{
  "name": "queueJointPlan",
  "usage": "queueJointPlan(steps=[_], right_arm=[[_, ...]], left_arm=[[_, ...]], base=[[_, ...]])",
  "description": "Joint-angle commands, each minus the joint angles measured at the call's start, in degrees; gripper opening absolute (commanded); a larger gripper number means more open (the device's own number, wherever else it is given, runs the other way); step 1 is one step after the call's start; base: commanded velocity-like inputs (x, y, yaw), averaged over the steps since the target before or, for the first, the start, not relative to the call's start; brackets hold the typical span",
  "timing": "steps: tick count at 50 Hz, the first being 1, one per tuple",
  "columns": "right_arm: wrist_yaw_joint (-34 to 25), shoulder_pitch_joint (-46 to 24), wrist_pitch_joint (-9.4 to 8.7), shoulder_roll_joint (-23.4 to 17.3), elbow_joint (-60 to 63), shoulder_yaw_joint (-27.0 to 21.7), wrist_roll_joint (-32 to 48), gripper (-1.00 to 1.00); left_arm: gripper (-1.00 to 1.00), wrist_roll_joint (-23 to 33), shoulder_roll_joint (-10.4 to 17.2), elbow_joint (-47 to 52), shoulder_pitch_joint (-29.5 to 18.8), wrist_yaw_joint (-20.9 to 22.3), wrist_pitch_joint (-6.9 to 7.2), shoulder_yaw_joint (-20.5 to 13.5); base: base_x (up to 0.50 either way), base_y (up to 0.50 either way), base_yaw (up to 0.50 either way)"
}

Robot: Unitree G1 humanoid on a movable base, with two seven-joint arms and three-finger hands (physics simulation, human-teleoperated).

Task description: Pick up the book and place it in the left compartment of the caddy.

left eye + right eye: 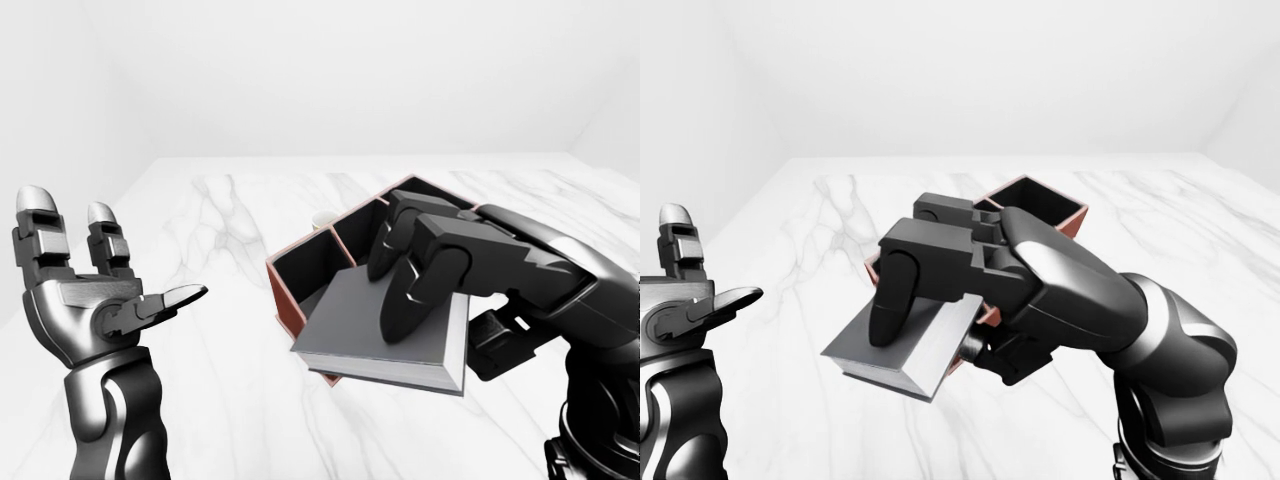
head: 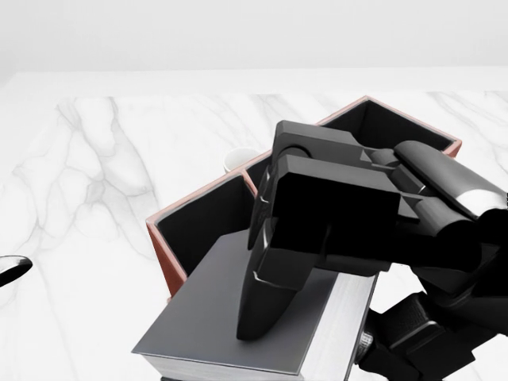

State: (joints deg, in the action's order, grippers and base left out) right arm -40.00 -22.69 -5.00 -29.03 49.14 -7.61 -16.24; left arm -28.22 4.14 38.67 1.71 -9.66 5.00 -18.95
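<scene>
**Book held low over the caddy's near corner**

Left-eye view: The right hand (image 1: pixel 440 275) reaches in from 3 o'clock and grips a grey hardcover book (image 1: pixel 385 335), two dark fingers (image 1: pixel 410 295) pressed flat on its top cover and the rest of the hand wrapped under its right edge. The book lies nearly level, its white page block facing 4 o'clock. It overlaps the lower corner of the red-brown caddy (image 1: pixel 285 290), which stands on the white marble table (image 1: pixel 230 400). The caddy's dark inner walls and one divider show at 11 o'clock of the book. Whether the book touches the caddy's rim cannot be told here. A small white object (image 1: pixel 322 217) peeks out just beyond the caddy's upper-left wall. The left hand (image 1: pixel 95 300) stands upright at 9 o'clock, well apart from the caddy, fingers spread and holding nothing.

Head view: The book (image 2: pixel 262 333) fills the 6 o'clock area, one dark finger (image 2: pixel 266 298) lying along its cover. The caddy (image 2: pixel 171 238) extends toward 1 o'clock behind the hand; an open compartment shows at 10 o'clock of the book and another at the far end near 1 o'clock. The book covers the caddy's lower part, so which compartment lies beneath it cannot be told.

Right-eye view: The book (image 1: pixel 902 345) tilts down toward 7 o'clock, pinched between the upper fingers and the thumb side below. The caddy (image 1: pixel 1040 205) is mostly hidden behind the right hand.
</scene>
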Motion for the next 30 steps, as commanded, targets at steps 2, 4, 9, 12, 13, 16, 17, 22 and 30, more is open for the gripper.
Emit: queueJointPlan(steps=[2, 4, 9, 12, 13, 16, 17, 22, 30], right_arm=[[0.0, -2.2, 0.00, 1.1, -5.7, 0.4, -4.7, -1.00], [0.0, -2.4, 0.00, 1.4, -6.0, 0.6, -4.0, -1.00], [0.0, -2.2, 0.00, 1.6, -7.1, 2.4, -1.4, -1.00], [0.0, -2.5, 0.00, 1.7, -8.1, 3.2, 0.2, -1.00], [0.0, -2.5, 0.00, 1.7, -8.7, 3.7, 1.0, -1.00], [0.0, -2.6, 0.00, 2.0, -10.2, 5.2, 2.9, -1.00], [0.0, -2.8, 0.00, 2.0, -10.5, 5.7, 3.6, -1.00], [0.0, -3.2, 0.00, 2.5, -13.8, 6.8, 7.2, -1.00], [0.0, -2.9, 0.00, 3.2, -15.6, 8.0, 11.8, -1.00]], left_arm=[[1.00, 0.9, -0.2, -4.9, -1.1, -0.9, 0.00, 0.5], [1.00, 0.8, -0.2, -4.8, -1.1, -0.9, 0.00, 0.4], [1.00, 0.8, -0.2, -4.6, -1.1, -1.0, 0.00, 0.5], [1.00, 0.9, -0.2, -4.6, -1.1, -1.0, 0.00, 0.5], [1.00, 0.8, -0.2, -4.6, -1.2, -1.0, 0.00, 0.5], [1.00, 0.7, -0.2, -4.4, -1.2, -1.1, 0.00, 0.4], [1.00, 0.7, -0.2, -4.3, -1.1, -1.1, 0.00, 0.4], [1.00, 0.6, -0.2, -4.1, -1.1, -1.2, 0.00, 0.3], [1.00, 0.7, -0.3, -4.1, -0.9, -1.2, 0.00, 0.5]], base=[[0.00, 0.00, 0.00], [0.00, 0.00, 0.00], [0.00, 0.00, 0.00], [0.00, 0.00, 0.00], [0.00, 0.00, 0.00], [0.00, 0.00, 0.00], [0.00, 0.00, 0.00], [0.00, 0.00, 0.00], [0.00, 0.00, 0.00]])
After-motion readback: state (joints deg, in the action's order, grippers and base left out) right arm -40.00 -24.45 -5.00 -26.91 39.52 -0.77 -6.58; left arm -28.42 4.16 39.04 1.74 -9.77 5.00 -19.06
